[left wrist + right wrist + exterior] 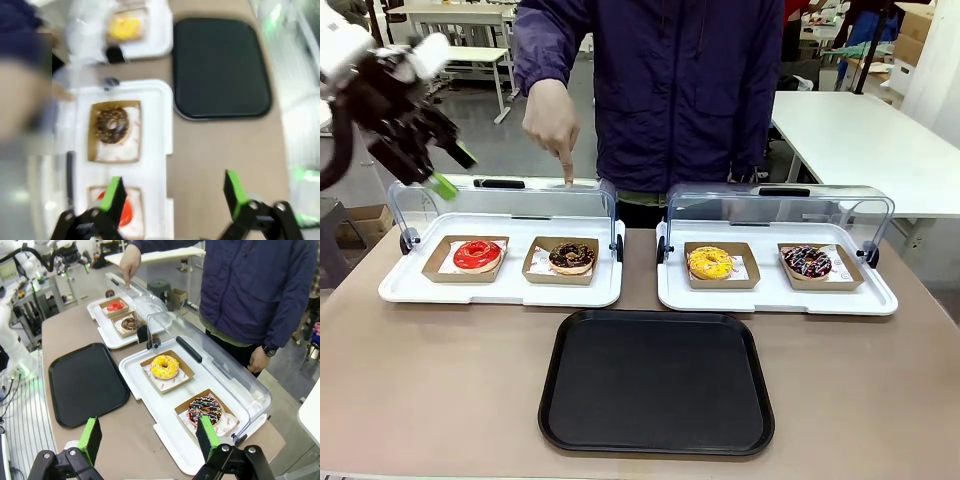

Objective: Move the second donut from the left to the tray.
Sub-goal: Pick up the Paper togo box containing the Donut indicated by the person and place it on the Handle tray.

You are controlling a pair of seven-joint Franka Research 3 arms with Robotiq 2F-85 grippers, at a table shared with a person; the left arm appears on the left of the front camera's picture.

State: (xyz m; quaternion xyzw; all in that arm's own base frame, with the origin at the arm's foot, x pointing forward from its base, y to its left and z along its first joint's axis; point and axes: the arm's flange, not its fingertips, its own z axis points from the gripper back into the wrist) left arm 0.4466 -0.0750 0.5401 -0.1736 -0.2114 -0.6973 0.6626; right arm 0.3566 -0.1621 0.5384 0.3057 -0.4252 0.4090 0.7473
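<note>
The second donut from the left (571, 256), chocolate-glazed with tan crumbs, lies in a small brown cardboard tray on the left white display tray (500, 292). The black tray (657, 380) lies in front of it at the table's middle. My left gripper (453, 168) hangs open high above the left display's back corner. In its blurred wrist view the left gripper (174, 195) stands open over the table beside the white tray's edge, the chocolate donut (112, 125) ahead. My right gripper (149, 437) is open, high over the table's right end, far from the chocolate donut (131, 323) and black tray (87, 382).
A red donut (477, 254) sits left of the chocolate one. A yellow donut (710, 262) and a sprinkled one (807, 262) lie on the right display tray. Both clear lids (505, 200) stand raised behind. A person's hand (552, 120) points down at the left lid.
</note>
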